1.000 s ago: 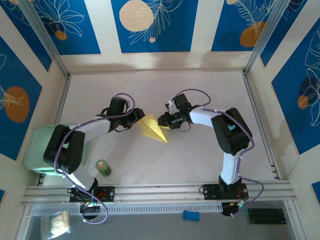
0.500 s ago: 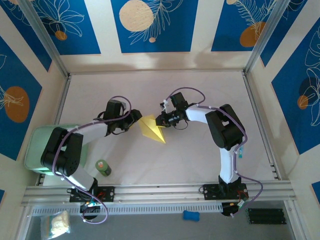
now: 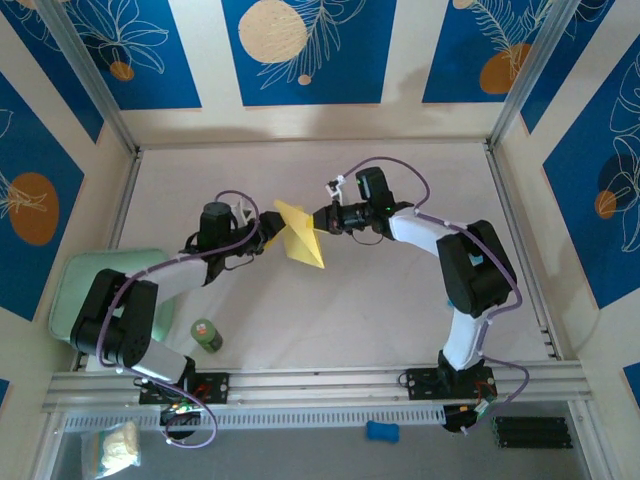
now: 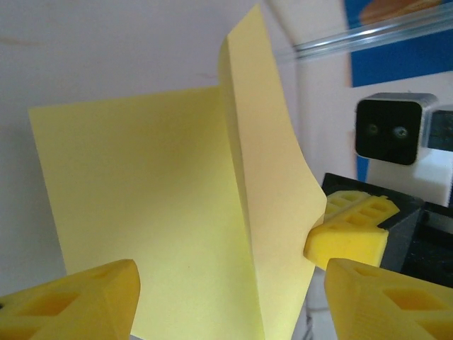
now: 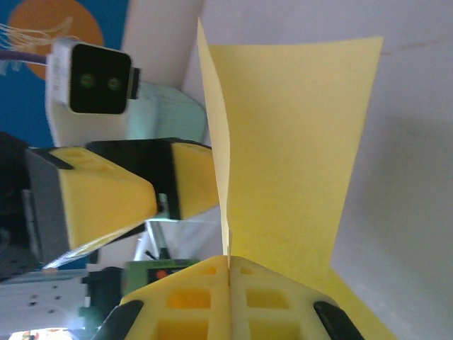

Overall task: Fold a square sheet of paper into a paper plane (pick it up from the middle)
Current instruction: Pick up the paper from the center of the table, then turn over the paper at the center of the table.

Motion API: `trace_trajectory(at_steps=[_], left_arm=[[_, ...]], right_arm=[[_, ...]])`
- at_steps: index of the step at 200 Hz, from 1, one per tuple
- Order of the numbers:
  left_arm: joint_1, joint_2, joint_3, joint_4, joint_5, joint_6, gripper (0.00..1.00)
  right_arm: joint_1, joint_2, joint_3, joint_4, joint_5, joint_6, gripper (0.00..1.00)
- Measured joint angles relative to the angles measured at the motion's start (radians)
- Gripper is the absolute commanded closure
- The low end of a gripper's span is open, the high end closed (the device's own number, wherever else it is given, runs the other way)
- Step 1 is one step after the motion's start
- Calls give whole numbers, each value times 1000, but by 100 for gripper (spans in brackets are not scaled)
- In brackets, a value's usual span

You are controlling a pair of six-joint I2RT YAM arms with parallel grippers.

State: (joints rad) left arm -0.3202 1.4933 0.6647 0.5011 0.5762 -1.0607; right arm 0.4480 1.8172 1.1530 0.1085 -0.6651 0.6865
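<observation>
The square sheet of paper (image 3: 300, 238) is pale yellow and folded into a pointed, kite-like paper plane shape with a centre crease. It hangs above the table's middle. My right gripper (image 3: 322, 218) is shut on its right edge. In the right wrist view the paper (image 5: 297, 142) rises straight out of the closed right gripper (image 5: 228, 265). My left gripper (image 3: 262, 232) stands open just left of the paper. In the left wrist view the paper (image 4: 156, 212), one flap upright, lies between the spread fingers of the left gripper (image 4: 226, 301), which do not pinch it.
A small green bottle (image 3: 206, 335) stands near the left arm's base, beside a pale-green bin (image 3: 75, 290) at the table's left edge. Metal rails and patterned walls ring the white table (image 3: 400, 320). A blue object (image 3: 381, 431) and a plastic bag (image 3: 115, 450) lie below the front rail.
The right gripper closed on the paper's right edge and lifted it toward the far side. The left gripper opened wider and followed along the paper's left side.
</observation>
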Motion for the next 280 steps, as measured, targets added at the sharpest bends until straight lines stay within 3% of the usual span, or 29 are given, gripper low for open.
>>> trace_trajectory(at_steps=[78, 147, 218, 280], left_arm=[[-23, 43, -3, 322, 113, -112, 47], [-36, 58, -3, 346, 130, -108, 57], [-62, 100, -1, 375, 131, -109, 60], [-63, 102, 0, 405, 129, -109, 78]], right_arm=[[-19, -16, -11, 95, -95, 181, 97], [-36, -16, -22, 146, -137, 260, 96], [-36, -16, -24, 203, -185, 329, 96], [-37, -16, -24, 221, -200, 362, 90]])
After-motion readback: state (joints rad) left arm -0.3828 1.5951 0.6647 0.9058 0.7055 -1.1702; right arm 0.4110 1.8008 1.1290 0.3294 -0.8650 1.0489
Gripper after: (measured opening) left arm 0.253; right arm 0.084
